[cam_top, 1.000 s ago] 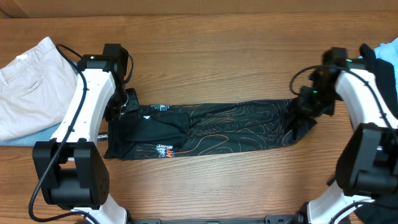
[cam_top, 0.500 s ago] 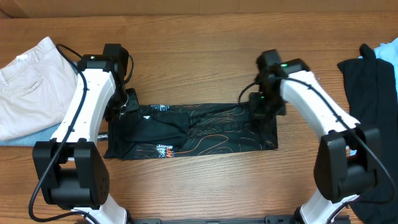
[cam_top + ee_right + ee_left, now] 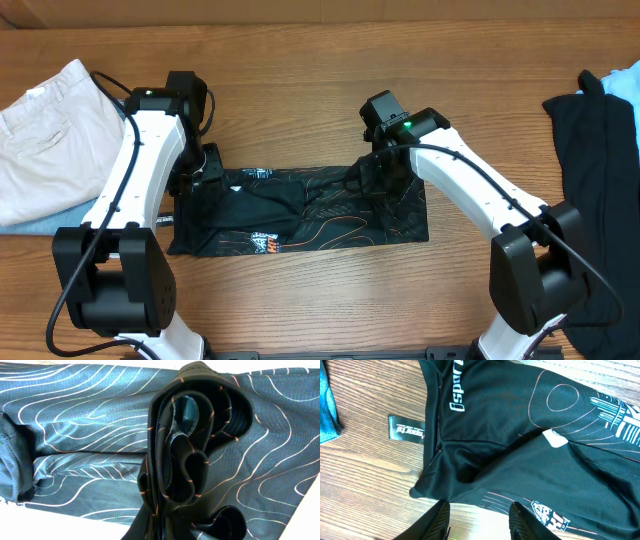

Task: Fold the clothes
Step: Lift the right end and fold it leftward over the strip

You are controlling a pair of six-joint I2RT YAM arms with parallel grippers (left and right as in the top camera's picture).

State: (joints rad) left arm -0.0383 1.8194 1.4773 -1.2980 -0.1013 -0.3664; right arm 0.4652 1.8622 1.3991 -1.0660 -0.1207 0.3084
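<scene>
The clothes, a black jersey (image 3: 300, 212) with orange contour lines and white logos, lie as a long band across the middle of the table. My right gripper (image 3: 376, 176) is shut on the jersey's right end, held doubled back over the band's middle. In the right wrist view that end is a bunched wad of cloth (image 3: 195, 460) that hides my fingers. My left gripper (image 3: 196, 176) stands open at the jersey's left edge. In its wrist view the jaws (image 3: 479, 510) hover above the cloth near the hem (image 3: 520, 435), holding nothing.
Beige trousers (image 3: 40, 130) lie at the far left on a strip of blue cloth (image 3: 40, 222). Plain black garments (image 3: 600, 150) lie at the right edge. A small black label (image 3: 406, 428) sits on the wood beside the jersey's left edge.
My right gripper has carried the jersey's right end far to the left, so the band is shorter and doubled over. The left arm has not moved.
</scene>
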